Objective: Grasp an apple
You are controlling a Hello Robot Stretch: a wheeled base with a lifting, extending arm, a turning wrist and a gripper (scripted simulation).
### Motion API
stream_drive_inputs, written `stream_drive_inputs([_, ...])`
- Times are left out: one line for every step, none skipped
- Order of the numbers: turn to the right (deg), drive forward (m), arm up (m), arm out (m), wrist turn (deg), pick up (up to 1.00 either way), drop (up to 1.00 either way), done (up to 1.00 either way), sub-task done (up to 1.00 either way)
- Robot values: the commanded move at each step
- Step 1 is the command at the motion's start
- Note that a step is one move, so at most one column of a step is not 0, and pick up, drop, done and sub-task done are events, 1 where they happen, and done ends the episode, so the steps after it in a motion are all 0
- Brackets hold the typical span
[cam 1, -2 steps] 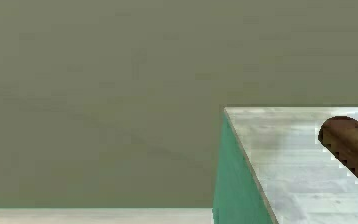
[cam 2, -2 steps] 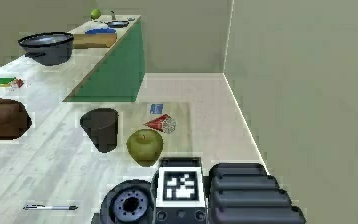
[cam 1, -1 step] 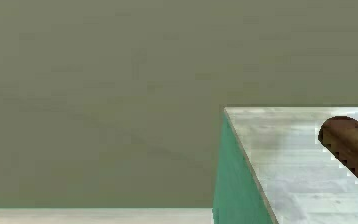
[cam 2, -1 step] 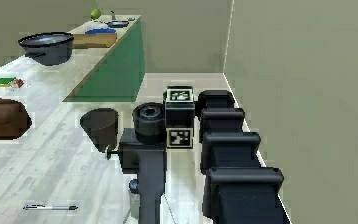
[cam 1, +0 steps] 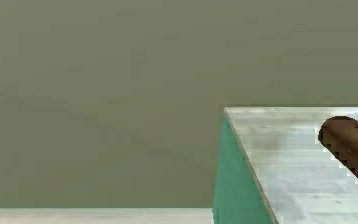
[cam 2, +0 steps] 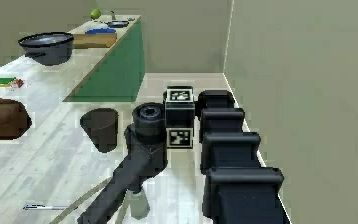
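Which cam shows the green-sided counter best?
Arm side view: the counter stretches away along its length, carrying a dark bowl among other things. The forward view catches one corner with a brown thing on it.

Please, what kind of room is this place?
Probably a kitchen. A long counter with green sides carries a dark bowl, a dark cup and what looks like a brown loaf.

The forward view faced a plain wall (cam 1: 107, 90) from close by, tilted slightly down, catching the worktop (cam 1: 282, 150) corner lower right. The arm side view looked down along that worktop; both shared its brown lump (cam 1: 349, 145).
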Motion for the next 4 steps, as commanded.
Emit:
stream_drive_inputs([0.0,0.0,0.0,0.0,45.0,0.0,0.0,0.0,0.0])
stream_drive_inputs([0.0,0.0,0.0,0.0,45.0,0.0,0.0,0.0,0.0])
stream_drive_inputs([0.0,0.0,0.0,0.0,27.0,0.0,0.0,0.0,0.0])
stream_drive_inputs([0.0,0.0,-0.1,0.0,0.0,0.0,0.0,0.0,0.0])
